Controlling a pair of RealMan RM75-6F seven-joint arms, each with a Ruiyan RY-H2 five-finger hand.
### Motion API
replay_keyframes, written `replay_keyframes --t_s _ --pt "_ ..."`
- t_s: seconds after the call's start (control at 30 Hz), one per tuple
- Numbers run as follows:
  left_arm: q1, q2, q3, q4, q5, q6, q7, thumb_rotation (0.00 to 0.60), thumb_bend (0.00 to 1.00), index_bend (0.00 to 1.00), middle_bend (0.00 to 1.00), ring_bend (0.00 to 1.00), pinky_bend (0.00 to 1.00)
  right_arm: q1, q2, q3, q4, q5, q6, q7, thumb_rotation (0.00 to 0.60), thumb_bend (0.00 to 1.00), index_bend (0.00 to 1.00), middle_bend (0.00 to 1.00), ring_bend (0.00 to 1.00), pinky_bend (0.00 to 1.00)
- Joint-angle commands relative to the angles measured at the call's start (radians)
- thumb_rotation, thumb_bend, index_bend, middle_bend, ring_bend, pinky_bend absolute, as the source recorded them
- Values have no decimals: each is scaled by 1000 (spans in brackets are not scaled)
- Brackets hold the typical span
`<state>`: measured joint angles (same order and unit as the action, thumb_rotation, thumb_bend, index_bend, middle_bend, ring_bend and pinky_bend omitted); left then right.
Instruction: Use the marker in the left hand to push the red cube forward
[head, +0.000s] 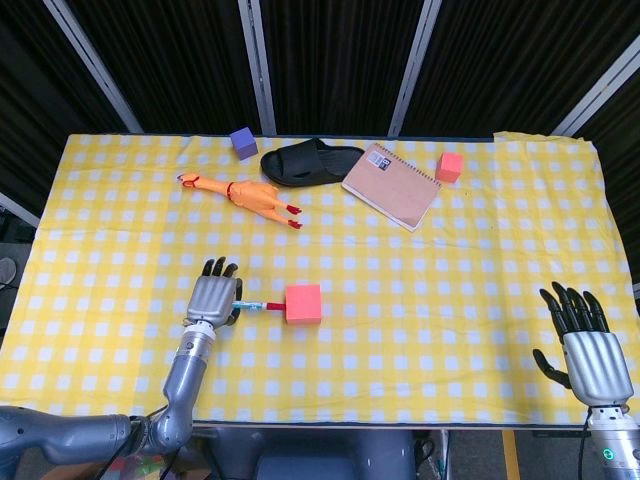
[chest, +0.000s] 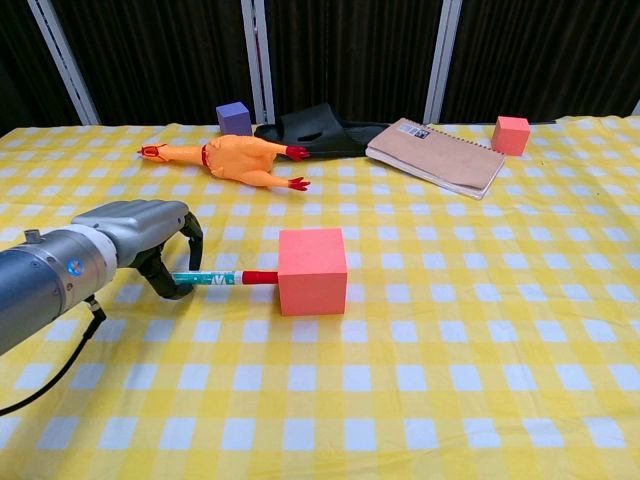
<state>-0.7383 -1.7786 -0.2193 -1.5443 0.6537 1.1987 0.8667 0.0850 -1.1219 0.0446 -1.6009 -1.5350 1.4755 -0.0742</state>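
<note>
The red cube sits on the yellow checked cloth near the table's middle front. My left hand grips a marker that lies level, its red cap touching the cube's left face. The hand is left of the cube, a marker's length away. My right hand rests at the front right edge with its fingers spread and nothing in it; only the head view shows it.
A rubber chicken lies behind the cube. At the back are a purple cube, a black slipper, a notebook and a small red cube. Bare cloth stretches to the cube's right.
</note>
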Motion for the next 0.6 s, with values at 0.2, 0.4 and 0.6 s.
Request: replay_keyframes --t_s 0.2,0.4,0.6 --pt "-28 -44 -10 19 -31 17 33 600 474 622 141 0 31 0 2 0 -1 0 -1 5 600 355 0 0 0 0" --pt "-62 -88 -38 50 -54 17 52 600 475 623 141 0 31 0 3 -1 0 -1 -1 8 600 355 0 0 0 0" --pt "-104 -135 -65 80 -62 15 71 600 475 625 142 0 31 -1 5 0 -2 2 -2 15 600 355 0 0 0 0"
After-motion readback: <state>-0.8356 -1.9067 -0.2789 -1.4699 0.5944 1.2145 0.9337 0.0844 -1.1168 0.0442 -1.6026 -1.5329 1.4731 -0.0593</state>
